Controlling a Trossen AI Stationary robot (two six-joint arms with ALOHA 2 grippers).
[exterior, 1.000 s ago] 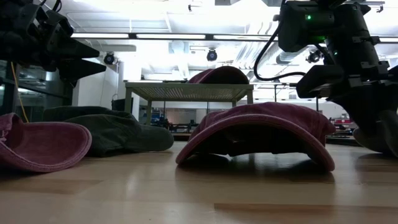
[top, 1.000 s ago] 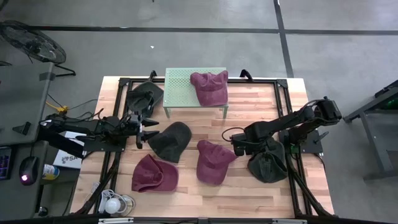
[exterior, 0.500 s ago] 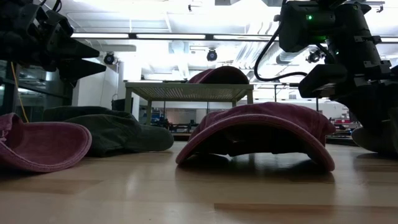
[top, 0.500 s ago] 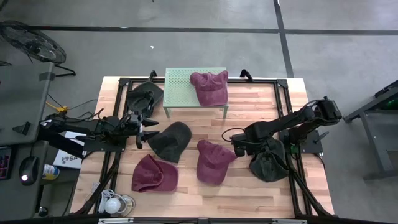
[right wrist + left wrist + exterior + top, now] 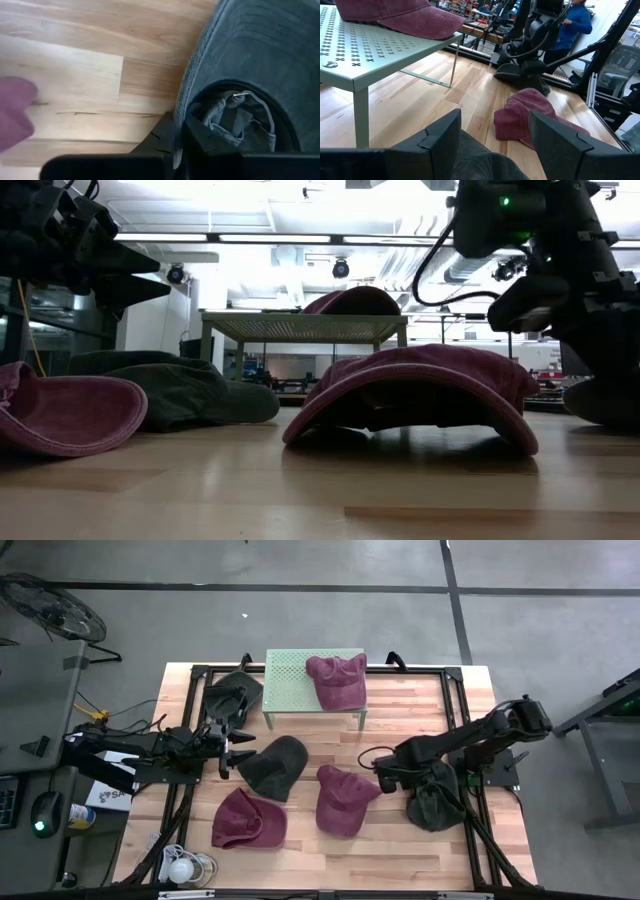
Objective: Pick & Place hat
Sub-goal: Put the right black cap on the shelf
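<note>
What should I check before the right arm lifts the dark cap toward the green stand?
1. Right claw shut on the dark cap: ok, its edge is pinched between the fingers.
2. Cap clear of the table: not ok, in the low view it sits down at table level.
3. Free room on the green stand: ok, the maroon cap covers only its right part.
4. Path past the middle maroon cap: ok, the two caps lie apart.
5. Left claw out of the way: ok, open, over the left side beside another dark cap.

Bright ceiling strip lights [image 5: 300, 238] are blown out; the wooden table [image 5: 300, 490] is softly glazed, perhaps slightly blurred.
</note>
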